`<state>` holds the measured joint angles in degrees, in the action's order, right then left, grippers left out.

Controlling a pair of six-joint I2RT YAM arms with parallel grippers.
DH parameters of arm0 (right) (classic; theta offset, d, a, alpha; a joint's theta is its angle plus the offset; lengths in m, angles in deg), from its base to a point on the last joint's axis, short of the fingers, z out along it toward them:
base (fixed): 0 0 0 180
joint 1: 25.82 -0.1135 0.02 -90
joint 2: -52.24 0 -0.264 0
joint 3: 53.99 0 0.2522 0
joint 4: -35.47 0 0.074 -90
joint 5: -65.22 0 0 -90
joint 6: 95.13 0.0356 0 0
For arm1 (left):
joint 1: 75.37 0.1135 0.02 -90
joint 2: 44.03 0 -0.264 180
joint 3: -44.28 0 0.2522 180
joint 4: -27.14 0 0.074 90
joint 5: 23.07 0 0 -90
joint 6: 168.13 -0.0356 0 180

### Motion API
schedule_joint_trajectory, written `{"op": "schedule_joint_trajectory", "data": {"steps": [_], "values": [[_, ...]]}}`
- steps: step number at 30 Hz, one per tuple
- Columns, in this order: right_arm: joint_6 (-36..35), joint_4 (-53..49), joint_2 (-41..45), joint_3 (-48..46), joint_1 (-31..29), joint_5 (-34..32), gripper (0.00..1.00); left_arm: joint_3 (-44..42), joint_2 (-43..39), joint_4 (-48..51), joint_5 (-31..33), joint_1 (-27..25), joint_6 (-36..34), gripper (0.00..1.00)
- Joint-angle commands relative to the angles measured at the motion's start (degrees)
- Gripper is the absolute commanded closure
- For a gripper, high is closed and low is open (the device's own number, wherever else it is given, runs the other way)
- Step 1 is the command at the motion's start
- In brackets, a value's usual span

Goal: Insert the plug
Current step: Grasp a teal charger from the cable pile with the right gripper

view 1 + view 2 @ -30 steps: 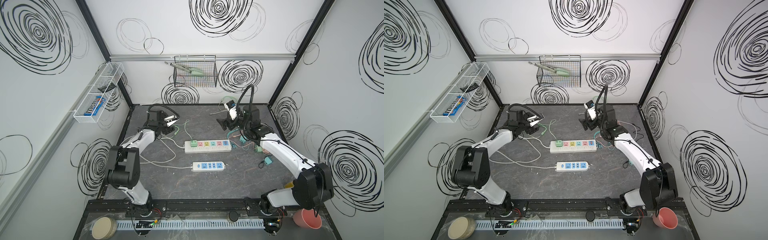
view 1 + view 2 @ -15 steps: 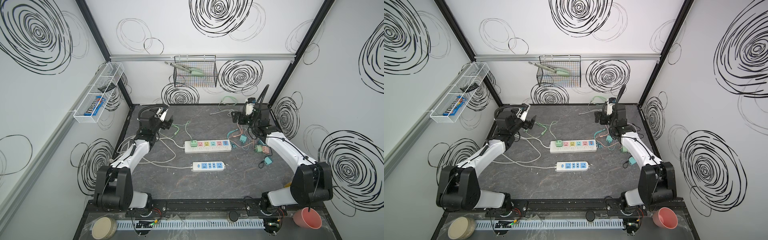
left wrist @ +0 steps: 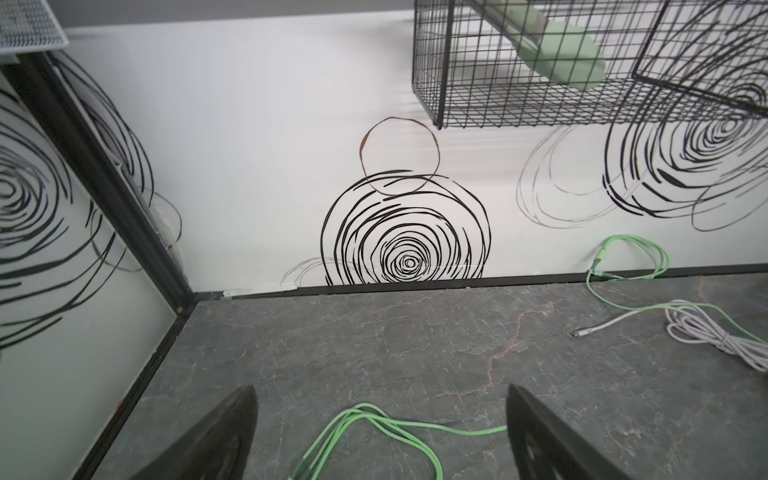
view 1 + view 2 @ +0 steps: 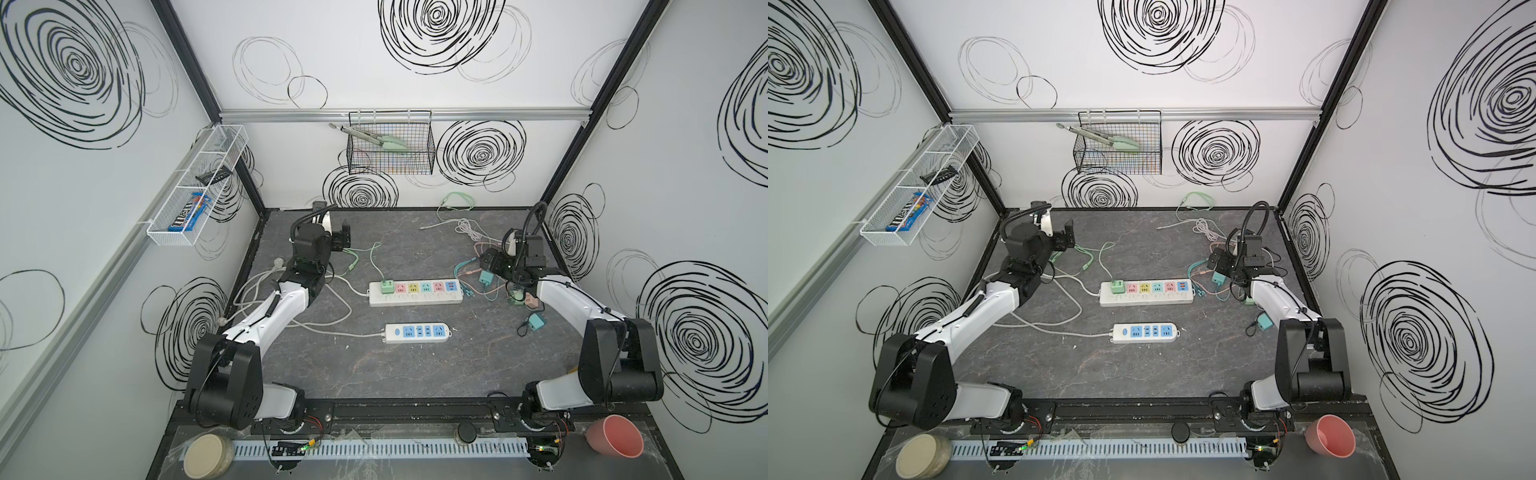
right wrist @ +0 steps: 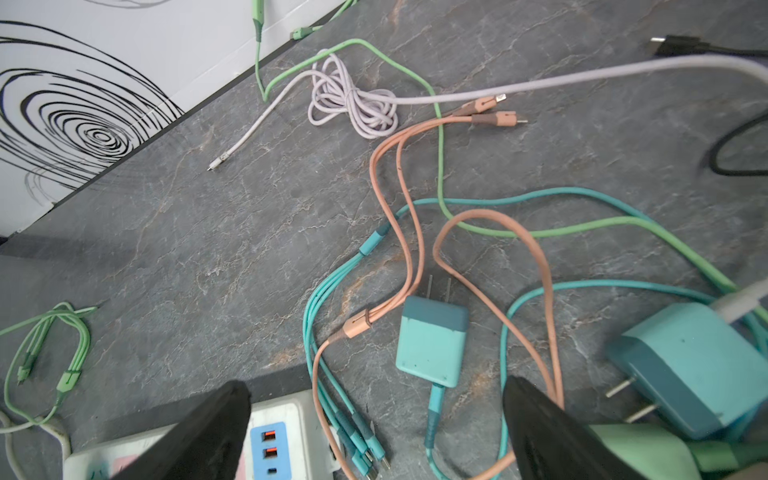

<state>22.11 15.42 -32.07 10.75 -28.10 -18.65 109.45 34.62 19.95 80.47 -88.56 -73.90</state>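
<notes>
Pre-grasp step, nothing picked up yet. Your right gripper (image 5: 374, 436) is spread wide and empty, hovering over the cable tangle. The teal adapter plug (image 5: 432, 340) lies flat on the table (image 5: 208, 232) just ahead of its fingertips, in line with the gap, prongs pointing away. The pastel power strip (image 5: 286, 440) sits just to the left of that gripper. The left gripper (image 3: 380, 436) is also wide open and empty, over a green cable (image 3: 374, 419).

Next, as I judge it: drop the right gripper onto the adapter body and pinch its sides clear of the orange cable (image 5: 415, 249) running beside it. Then turn the prongs down toward a free socket.
</notes>
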Motion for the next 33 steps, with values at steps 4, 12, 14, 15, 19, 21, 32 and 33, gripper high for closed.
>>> {"op": "schedule_joint_trajectory", "data": {"steps": [4, 12, 14, 15, 19, 21, 32, 33], "values": [[4.8, -2.7, -6.3, 2.6, 2.2, 1.7, 0.01, -1.1, -4.1, 5.5, 14.6, -4.2, 10.1, 0.04], [2.4, -7.1, -14.0, 6.4, 1.7, 0.9, 0.08, 0.2, -5.8, 13.8, 20.1, -4.4, 19.3, 0.04], [1.4, -9.4, -16.0, 8.2, 1.0, -1.2, 0.10, -0.7, -6.0, 13.3, 23.2, -5.2, 18.5, 0.04], [1.0, -10.2, -16.6, 8.8, 0.5, -2.6, 0.10, -1.2, -6.2, 12.7, 23.8, -5.5, 18.1, 0.04], [-0.2, -11.9, -18.3, 10.5, -1.3, -6.2, 0.14, -2.4, -6.6, 11.3, 21.7, -5.5, 16.9, 0.04], [-0.5, -12.5, -19.1, 11.1, -1.9, -7.0, 0.16, -2.0, -6.1, 11.4, 20.6, -5.5, 16.0, 0.04], [-1.6, -12.1, -20.5, 11.2, -4.4, -9.8, 0.39, -1.0, -4.9, 12.4, 17.0, -5.6, 13.6, 0.04], [-1.5, -11.9, -20.5, 11.1, -4.4, -9.8, 0.39, -0.9, -4.9, 12.5, 16.9, -5.7, 13.2, 0.04]]}}
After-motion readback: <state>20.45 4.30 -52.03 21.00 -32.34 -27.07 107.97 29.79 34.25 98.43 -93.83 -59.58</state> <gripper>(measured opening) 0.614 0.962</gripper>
